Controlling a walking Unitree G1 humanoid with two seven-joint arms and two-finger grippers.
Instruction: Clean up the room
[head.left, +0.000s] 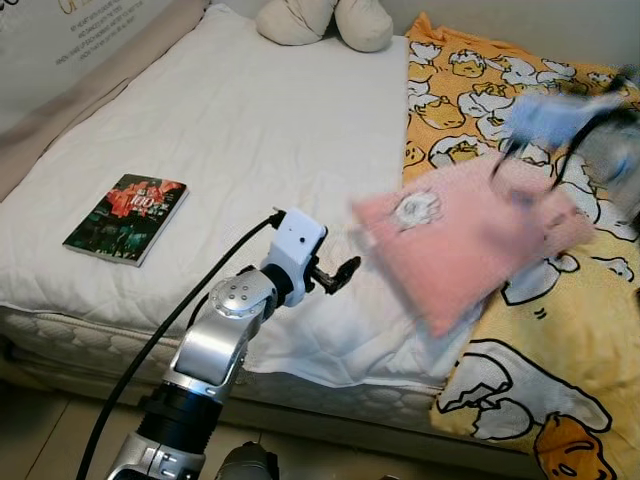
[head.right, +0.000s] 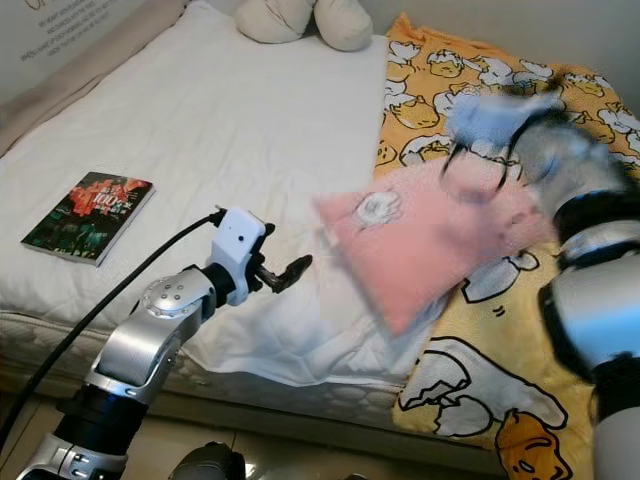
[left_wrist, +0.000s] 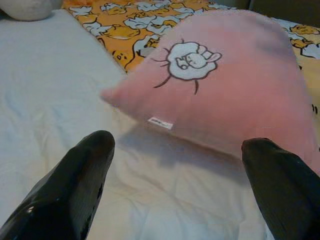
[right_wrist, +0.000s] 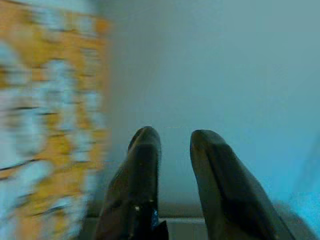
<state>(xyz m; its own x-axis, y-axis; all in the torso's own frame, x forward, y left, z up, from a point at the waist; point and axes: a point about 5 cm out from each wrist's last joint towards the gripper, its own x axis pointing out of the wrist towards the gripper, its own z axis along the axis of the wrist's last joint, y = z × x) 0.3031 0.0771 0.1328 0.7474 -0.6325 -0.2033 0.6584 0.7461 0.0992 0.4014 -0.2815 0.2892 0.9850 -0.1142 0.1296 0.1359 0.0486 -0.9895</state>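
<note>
In the left eye view, a pink pillow (head.left: 470, 238) is seen blurred over the bed's (head.left: 230, 140) right part, across the white sheet and the yellow blanket (head.left: 560, 390). A book (head.left: 127, 217) lies on the sheet, well apart to the left. The left gripper (head.left: 340, 272) is held over the sheet near the pillow.

In the right eye view, the right gripper (head.right: 480, 160) is blurred at the pillow's far edge; whether it grips cannot be told.

In the left wrist view, the fingers (left_wrist: 75, 185) are spread wide, the pillow (left_wrist: 225, 90) ahead.

In the right wrist view, the fingers (right_wrist: 145, 180) are seen narrowly apart, against a blurred background.
</note>
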